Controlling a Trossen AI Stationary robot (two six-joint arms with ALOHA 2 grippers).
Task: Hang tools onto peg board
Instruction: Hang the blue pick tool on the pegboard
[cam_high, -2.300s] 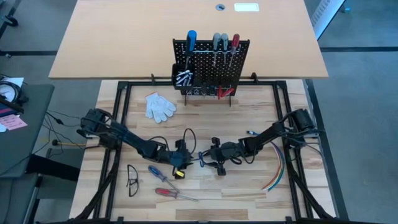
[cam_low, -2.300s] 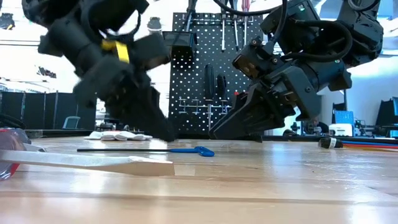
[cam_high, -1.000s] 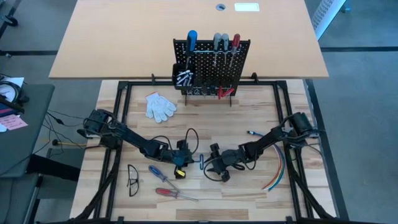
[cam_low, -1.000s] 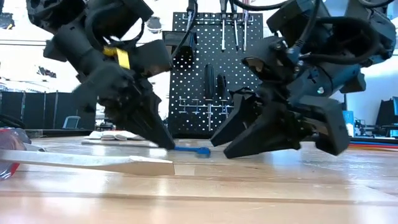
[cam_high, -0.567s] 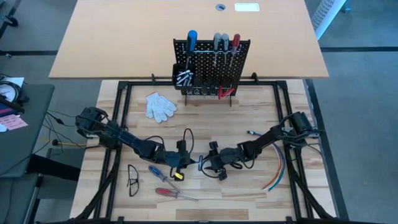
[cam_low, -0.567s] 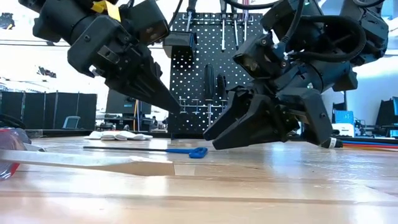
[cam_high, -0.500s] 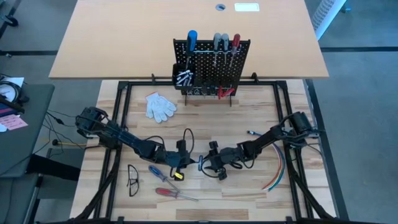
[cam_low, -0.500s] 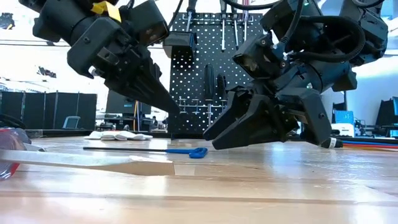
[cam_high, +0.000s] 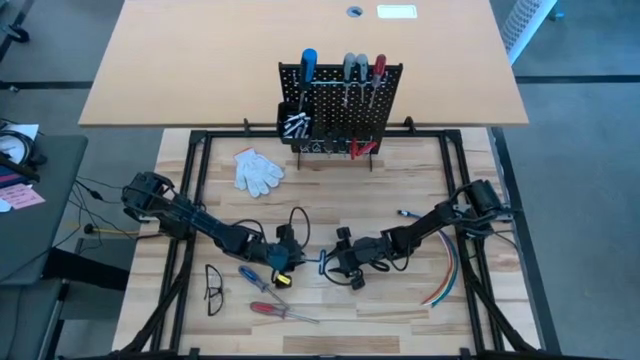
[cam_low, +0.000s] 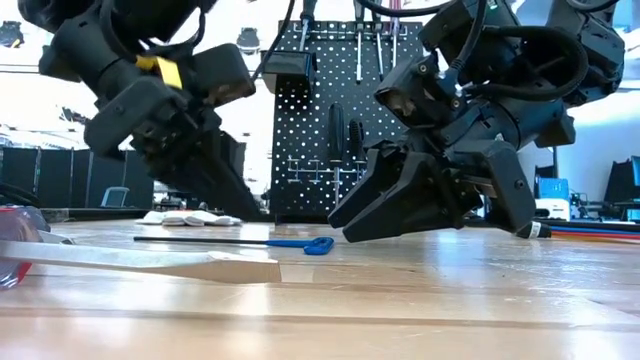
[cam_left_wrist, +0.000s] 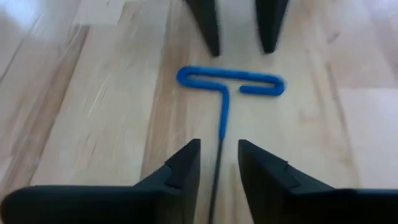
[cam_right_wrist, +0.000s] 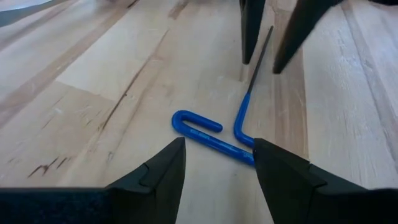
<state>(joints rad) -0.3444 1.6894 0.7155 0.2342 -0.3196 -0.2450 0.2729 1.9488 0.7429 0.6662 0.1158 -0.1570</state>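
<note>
The blue T-handle key (cam_left_wrist: 225, 93) lies flat on the wooden table between my two grippers. Its dark shaft (cam_low: 200, 240) points toward the table's left and its blue handle (cam_right_wrist: 205, 134) toward the right. My left gripper (cam_left_wrist: 219, 146) is open, one finger on each side of the shaft, just above it. My right gripper (cam_right_wrist: 217, 146) is open too, low over the table with its fingers on either side of the handle's near end. The peg board (cam_high: 340, 105) stands upright at the far edge with several tools hanging on it.
Near the table's front left lie a blue-handled screwdriver (cam_high: 252, 278), a red-handled screwdriver (cam_high: 275, 311) and safety glasses (cam_high: 213, 288). A white glove (cam_high: 258, 170) lies left of the peg board. Coloured cables (cam_high: 445, 275) curve along the right side.
My left gripper has drawn back a little toward the table's left edge. The key lies flat on the table.
</note>
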